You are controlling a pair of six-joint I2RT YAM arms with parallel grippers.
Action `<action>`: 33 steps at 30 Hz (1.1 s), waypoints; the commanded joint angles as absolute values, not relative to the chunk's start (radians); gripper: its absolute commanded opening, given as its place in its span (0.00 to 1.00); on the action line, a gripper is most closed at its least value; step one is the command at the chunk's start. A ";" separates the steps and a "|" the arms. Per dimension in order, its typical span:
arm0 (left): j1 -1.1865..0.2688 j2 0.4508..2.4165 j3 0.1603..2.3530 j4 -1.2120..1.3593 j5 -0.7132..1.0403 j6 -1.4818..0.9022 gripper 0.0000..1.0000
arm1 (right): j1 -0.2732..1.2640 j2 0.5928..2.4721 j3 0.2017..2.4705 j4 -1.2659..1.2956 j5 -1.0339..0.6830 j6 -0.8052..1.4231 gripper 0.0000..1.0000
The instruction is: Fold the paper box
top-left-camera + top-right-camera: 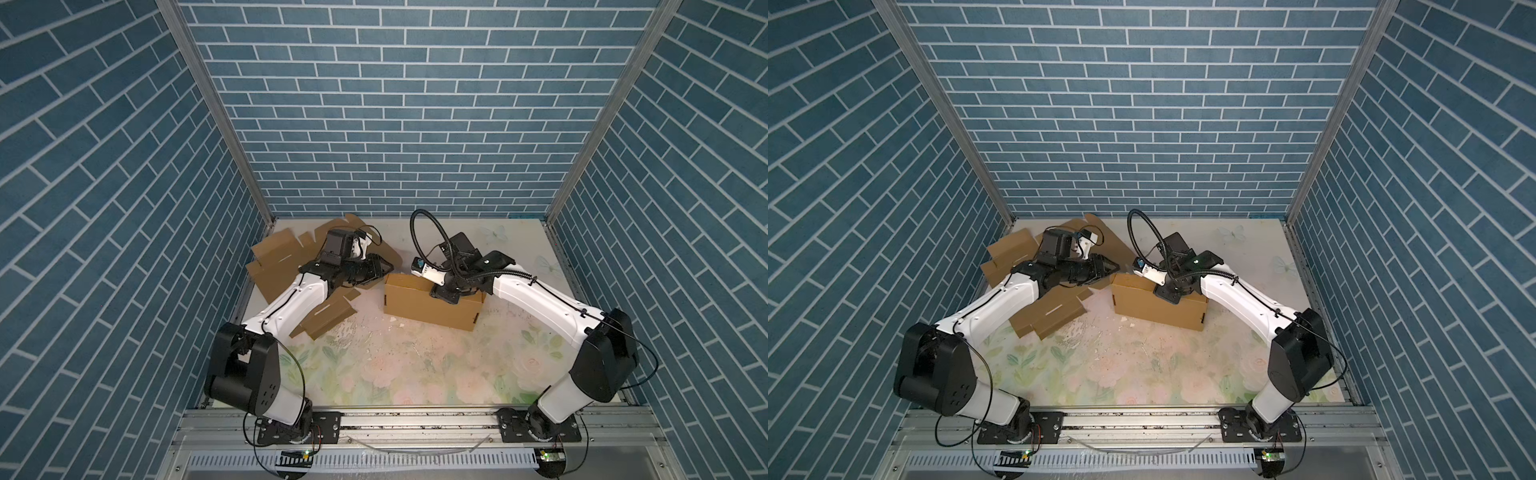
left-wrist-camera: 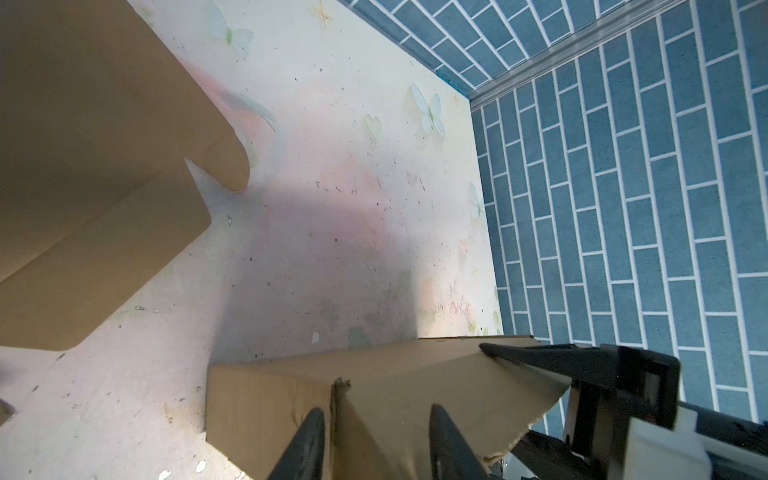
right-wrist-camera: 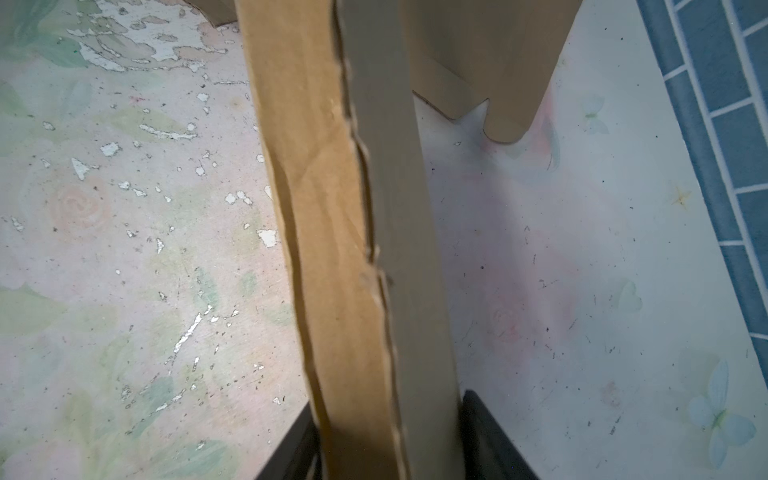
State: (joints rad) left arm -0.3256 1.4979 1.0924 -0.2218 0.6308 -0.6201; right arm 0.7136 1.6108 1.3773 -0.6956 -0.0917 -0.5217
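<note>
Enclosure has three walls in blue brick-pattern covering with white grout lines: back wall [image 1: 399, 104] and two side walls [image 1: 104, 187]. Bare metal posts [image 1: 216, 116] run up both rear corners. The tabletop [image 1: 415, 365] carries a pale floral print, with pink roses and green leaves near the front and butterflies [image 1: 496, 235] toward the back. The print is chipped and flaking to white in patches [image 3: 108, 54], with dark scuffs and specks elsewhere. An aluminium rail [image 1: 415, 419] runs along the front edge, and a white slotted cable duct [image 1: 374, 461] sits in front of it. Light is even, from above, soft shadows only.
</note>
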 commanded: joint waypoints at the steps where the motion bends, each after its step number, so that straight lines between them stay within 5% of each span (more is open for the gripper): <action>1: -0.314 1.485 1.035 -0.225 0.631 -0.604 0.41 | 0.717 1.625 1.327 -0.724 -0.062 -0.512 0.49; 12: -0.306 1.499 0.952 -0.228 0.603 -0.541 0.42 | 0.716 1.633 1.325 -0.713 -0.067 -0.505 0.49; 21: -0.306 1.516 0.931 -0.203 0.607 -0.543 0.42 | 0.705 1.545 1.324 -0.625 -0.128 -0.382 0.69; 28: -0.306 1.515 0.928 -0.197 0.608 -0.540 0.43 | 0.621 1.397 1.275 -0.506 -0.103 -0.051 0.70; 33: -0.306 1.504 0.919 -0.190 0.606 -0.541 0.43 | 0.559 1.298 1.259 -0.624 0.009 0.263 0.59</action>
State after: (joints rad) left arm -0.3153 1.4815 0.9623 -0.0975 0.6621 -0.5652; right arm 0.5831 1.3422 1.2942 -0.5636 -0.0586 -0.0021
